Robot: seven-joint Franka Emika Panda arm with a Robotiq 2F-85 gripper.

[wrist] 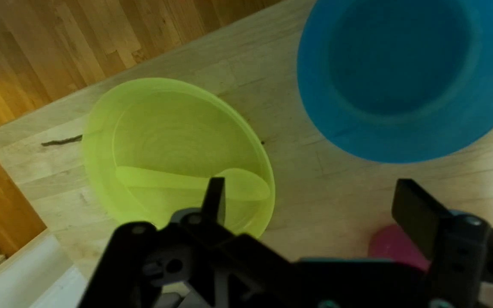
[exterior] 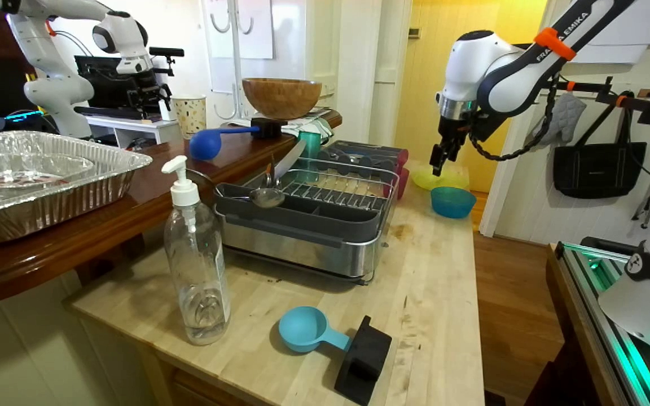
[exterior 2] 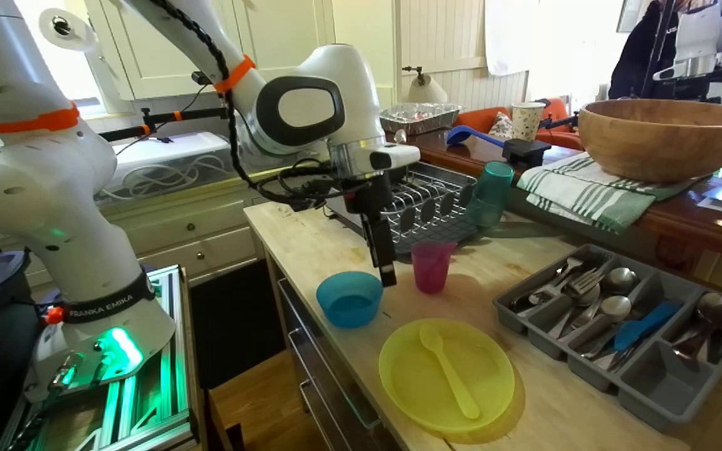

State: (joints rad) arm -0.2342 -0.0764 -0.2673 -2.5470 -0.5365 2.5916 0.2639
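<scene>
My gripper point(exterior: 439, 163) hangs over the wooden counter with its fingers pointing down. In the wrist view its fingers point(wrist: 310, 182) are wide apart, with nothing between them. In an exterior view the gripper point(exterior 2: 388, 275) appears between a translucent blue bowl point(exterior 2: 348, 313) and a pink cup point(exterior 2: 431, 269). The blue bowl also shows in the wrist view point(wrist: 353, 132), above the right finger. A yellow plate point(exterior 2: 402, 388) with a yellow spoon point(exterior 2: 452, 373) on it lies nearby. In the wrist view the left finger overlaps the yellow plate point(wrist: 173, 124); the right finger partly hides the pink cup point(wrist: 394, 244).
A dish rack point(exterior: 302, 254) holds utensils and a teal cup point(exterior 2: 489, 194). A grey cutlery tray point(exterior 2: 665, 388) stands beyond the plate. A soap bottle point(exterior: 198, 270) and light blue scoop point(exterior: 302, 330) stand near the counter's end. A wooden bowl point(exterior 2: 662, 141) sits on the raised ledge.
</scene>
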